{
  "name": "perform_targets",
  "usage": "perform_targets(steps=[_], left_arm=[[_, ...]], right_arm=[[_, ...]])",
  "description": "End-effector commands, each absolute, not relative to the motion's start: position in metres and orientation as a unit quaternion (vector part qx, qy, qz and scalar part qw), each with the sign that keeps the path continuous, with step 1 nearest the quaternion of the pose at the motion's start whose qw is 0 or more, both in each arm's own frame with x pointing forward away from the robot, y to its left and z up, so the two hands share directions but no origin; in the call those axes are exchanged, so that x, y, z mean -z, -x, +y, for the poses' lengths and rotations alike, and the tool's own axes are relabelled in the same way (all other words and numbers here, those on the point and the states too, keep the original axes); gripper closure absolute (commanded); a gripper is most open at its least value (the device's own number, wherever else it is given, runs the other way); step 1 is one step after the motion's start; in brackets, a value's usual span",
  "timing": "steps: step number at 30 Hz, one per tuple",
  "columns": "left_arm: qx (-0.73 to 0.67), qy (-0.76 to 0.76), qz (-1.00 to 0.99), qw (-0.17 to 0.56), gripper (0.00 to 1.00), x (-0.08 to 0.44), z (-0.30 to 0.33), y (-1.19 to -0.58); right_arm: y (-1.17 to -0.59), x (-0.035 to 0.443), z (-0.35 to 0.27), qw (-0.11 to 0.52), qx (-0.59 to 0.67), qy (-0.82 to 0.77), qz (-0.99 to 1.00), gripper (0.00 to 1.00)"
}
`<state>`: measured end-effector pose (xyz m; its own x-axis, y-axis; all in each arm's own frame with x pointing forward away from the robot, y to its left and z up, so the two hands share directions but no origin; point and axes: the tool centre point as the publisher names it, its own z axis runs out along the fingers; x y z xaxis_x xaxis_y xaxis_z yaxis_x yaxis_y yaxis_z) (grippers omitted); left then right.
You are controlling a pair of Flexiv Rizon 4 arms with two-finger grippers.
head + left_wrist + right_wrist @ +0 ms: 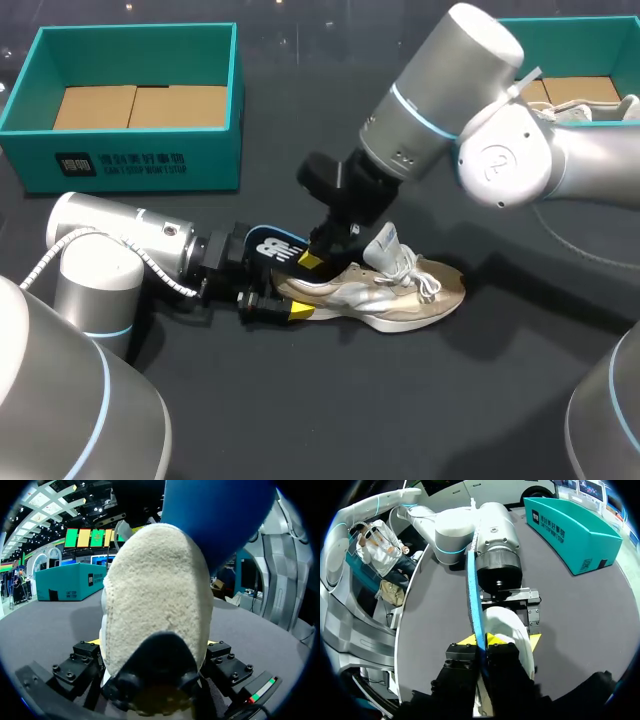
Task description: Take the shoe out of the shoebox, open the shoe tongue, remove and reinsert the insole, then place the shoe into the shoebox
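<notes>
A beige and silver sneaker stands upright on the dark table, toe to the right. My left gripper comes in from the left and is shut on the heel, one finger on each side of it. In the left wrist view the heel fills the space between the fingers. A blue insole sticks out of the shoe's opening at the heel end. My right gripper reaches down from above and is shut on the insole; in the right wrist view the insole runs edge-on between its fingers. In the left wrist view the insole rises above the heel.
A teal shoebox with cardboard lining stands at the back left. A second teal box stands at the back right behind my right arm, with something white inside. The dark table in front of the shoe is bare.
</notes>
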<state>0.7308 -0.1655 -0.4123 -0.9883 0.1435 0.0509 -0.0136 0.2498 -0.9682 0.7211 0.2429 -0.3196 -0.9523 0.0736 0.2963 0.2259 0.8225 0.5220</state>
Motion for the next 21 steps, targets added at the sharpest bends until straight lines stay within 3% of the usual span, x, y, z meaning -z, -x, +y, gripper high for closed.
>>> perform_targets(steps=[1,5,18,21], left_arm=[[-0.61,0.041,-0.788,0.064,1.0,0.414,-0.165,-0.73],[-0.61,0.041,-0.788,0.064,1.0,0.414,-0.165,-0.73],[-0.61,0.041,-0.788,0.064,1.0,0.414,-0.165,-0.73],[-0.61,0.041,-0.788,0.064,1.0,0.414,-0.165,-0.73]], right_arm=[[-0.715,0.304,0.25,0.118,0.31,0.057,-0.942,1.0],[-0.708,0.277,0.266,0.065,0.302,0.014,-0.951,1.0],[-0.708,0.277,0.266,0.065,0.302,0.014,-0.951,1.0],[-0.709,0.252,0.266,0.042,0.338,0.03,-0.94,1.0]])
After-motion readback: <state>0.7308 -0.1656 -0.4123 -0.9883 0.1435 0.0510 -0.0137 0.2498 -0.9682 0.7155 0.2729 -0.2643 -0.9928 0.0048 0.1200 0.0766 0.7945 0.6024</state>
